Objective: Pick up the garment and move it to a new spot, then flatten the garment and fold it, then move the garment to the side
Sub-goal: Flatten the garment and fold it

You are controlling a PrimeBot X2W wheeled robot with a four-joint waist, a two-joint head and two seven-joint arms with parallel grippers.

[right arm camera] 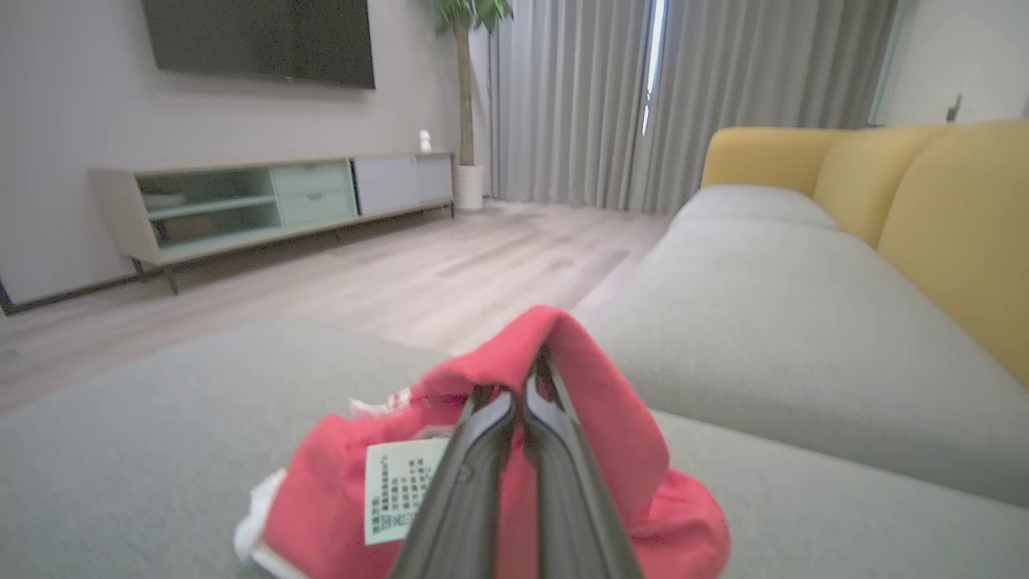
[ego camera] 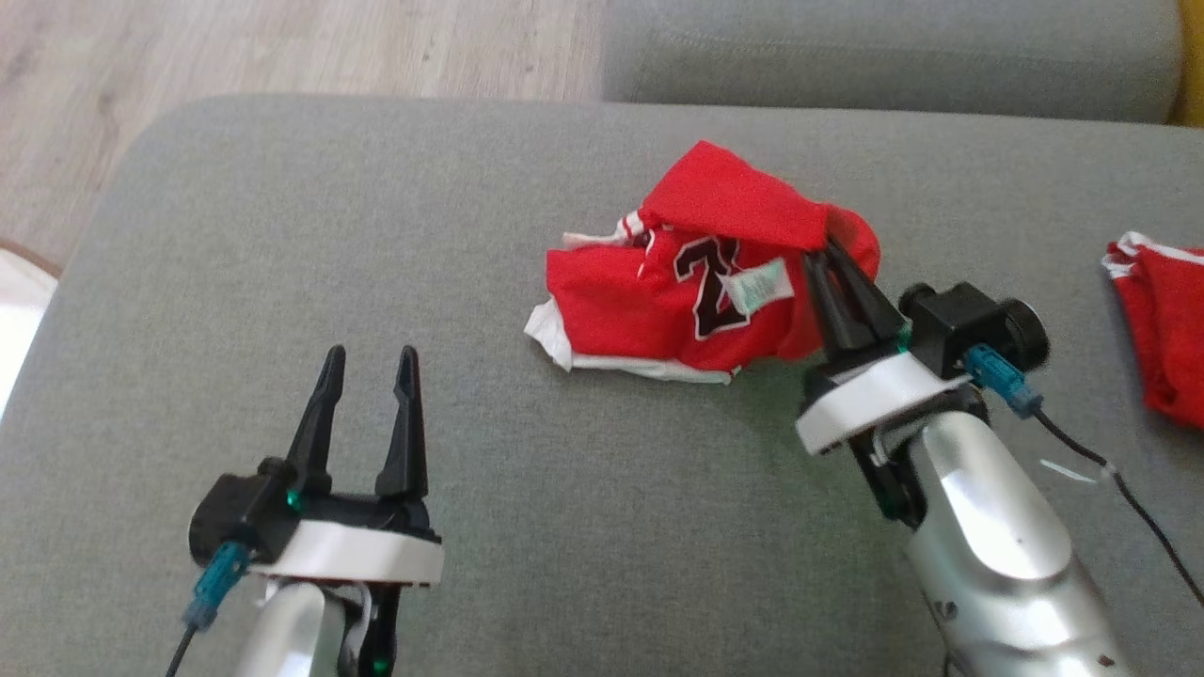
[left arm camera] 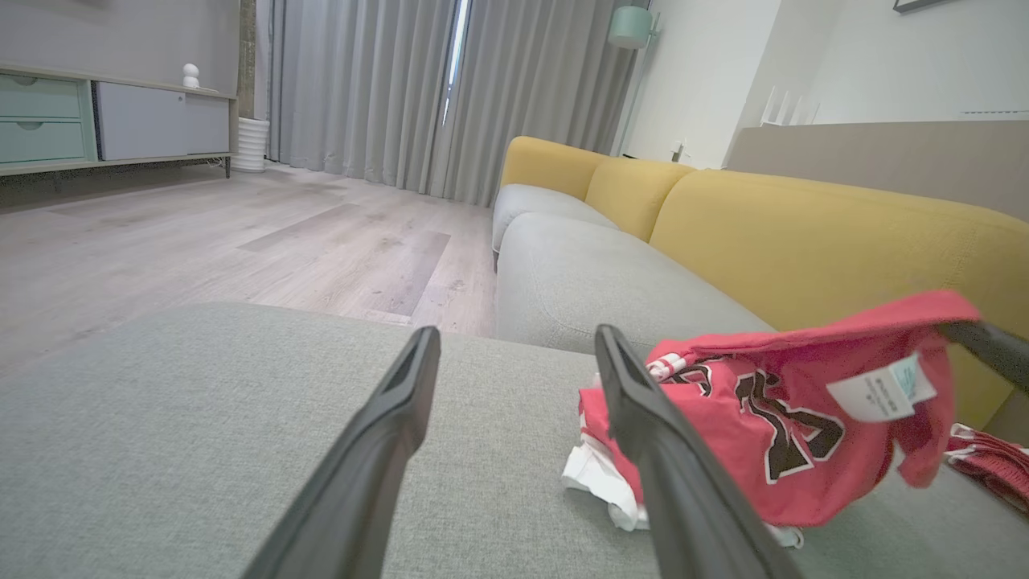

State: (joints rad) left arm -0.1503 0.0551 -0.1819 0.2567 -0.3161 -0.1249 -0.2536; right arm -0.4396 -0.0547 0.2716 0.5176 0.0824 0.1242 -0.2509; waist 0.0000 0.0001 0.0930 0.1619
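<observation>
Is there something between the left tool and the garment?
Nothing visible. Only bare cushion lies between the open left tool and the garment. The right tool is shut on its right edge.

Soft daylight came through the curtains (right arm camera: pixel 579 96), brightest at their gap; shadows on the grey cushion (ego camera: pixel 564 527) were faint; wrist views bowed at the edges; whatever sat closest to those lenses looked soft; the head view was grainy.

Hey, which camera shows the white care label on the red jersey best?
The right wrist view: the care label sits close and large on the red jersey, its printed lines visible. In the head view the care label is small and blurred; in the left wrist view it hangs tilted, mid-sized.
</observation>
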